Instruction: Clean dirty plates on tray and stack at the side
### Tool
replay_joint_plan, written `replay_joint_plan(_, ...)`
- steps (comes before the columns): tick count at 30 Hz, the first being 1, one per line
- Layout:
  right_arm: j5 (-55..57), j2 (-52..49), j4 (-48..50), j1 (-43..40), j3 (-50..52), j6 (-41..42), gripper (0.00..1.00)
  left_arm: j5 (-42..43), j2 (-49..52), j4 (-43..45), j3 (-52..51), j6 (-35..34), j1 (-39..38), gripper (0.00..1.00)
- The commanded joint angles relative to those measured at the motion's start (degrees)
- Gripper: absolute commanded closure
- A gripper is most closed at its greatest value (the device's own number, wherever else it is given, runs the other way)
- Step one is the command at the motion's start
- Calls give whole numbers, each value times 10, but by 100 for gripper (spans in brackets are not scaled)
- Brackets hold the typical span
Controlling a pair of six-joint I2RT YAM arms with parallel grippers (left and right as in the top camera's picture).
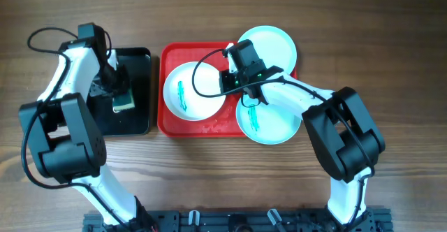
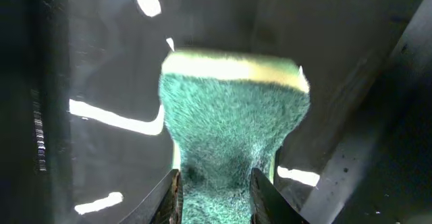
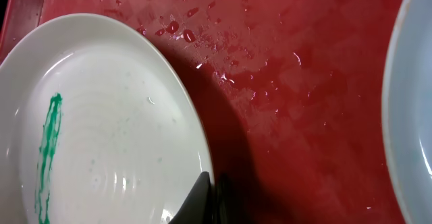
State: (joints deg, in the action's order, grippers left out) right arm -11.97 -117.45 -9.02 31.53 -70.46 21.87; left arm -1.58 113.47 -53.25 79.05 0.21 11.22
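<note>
The white plate (image 1: 183,92) with a teal smear lies at the left of the red tray (image 1: 170,53). My right gripper (image 1: 228,85) is shut on its right rim. In the right wrist view the fingers (image 3: 210,191) pinch the white plate's (image 3: 115,129) edge, with a shadow on the wet tray (image 3: 304,116) below. One aqua plate (image 1: 272,42) rests over the tray's far right corner. Another aqua plate (image 1: 269,124), smeared green, overhangs the near right edge. My left gripper (image 1: 120,96) is closing on a green and yellow sponge (image 2: 233,109), its fingers (image 2: 214,197) squeezing it.
A smaller black tray (image 1: 136,59) sits left of the red tray, and the sponge (image 1: 126,104) is over it. Its dark wet floor (image 2: 88,62) fills the left wrist view. An aqua plate's edge (image 3: 412,116) shows at the right of the right wrist view.
</note>
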Motion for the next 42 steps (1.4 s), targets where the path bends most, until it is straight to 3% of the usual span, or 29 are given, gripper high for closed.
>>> replay_joint_plan(1, -1, -17, -4, 1, -8, 6, 96, 13, 9, 31, -33, 11, 3, 70)
replay_joint_plan(3, -1, -17, -4, 1, -8, 6, 96, 13, 9, 55, -50, 11, 3, 76)
replay_joint_plan(4, -1, -17, -4, 1, -8, 6, 95, 13, 9, 58, -50, 11, 3, 90)
replay_joint_plan(5, -1, -17, -4, 1, -8, 6, 96, 13, 9, 61, -50, 10, 3, 96)
replay_joint_plan(11, -1, -17, -5, 1, -8, 6, 96, 13, -13, 28, -13, -26, 3, 96)
replay_joint_plan(18, -91, -17, -12, -23, -8, -9, 96, 23, -117, -106, 81, -21, 2, 96)
replay_joint_plan(24, -151, -17, -28, -55, -8, -24, 96, 106, -136, -113, 80, 41, 2, 96)
replay_joint_plan(32, -151, -17, -33, -55, -8, -24, 96, 111, -133, -110, 78, 50, 0, 96)
replay_joint_plan(35, -126, -8, -41, -53, -8, -17, 96, 109, -133, -97, 78, 10, -20, 96)
replay_joint_plan(37, -36, 7, -61, -37, -8, 8, 96, 98, -133, -72, 78, -71, -61, 96)
replay_joint_plan(42, 134, 7, -45, 23, -9, 53, 96, 38, -123, 6, 44, -184, -174, 96)
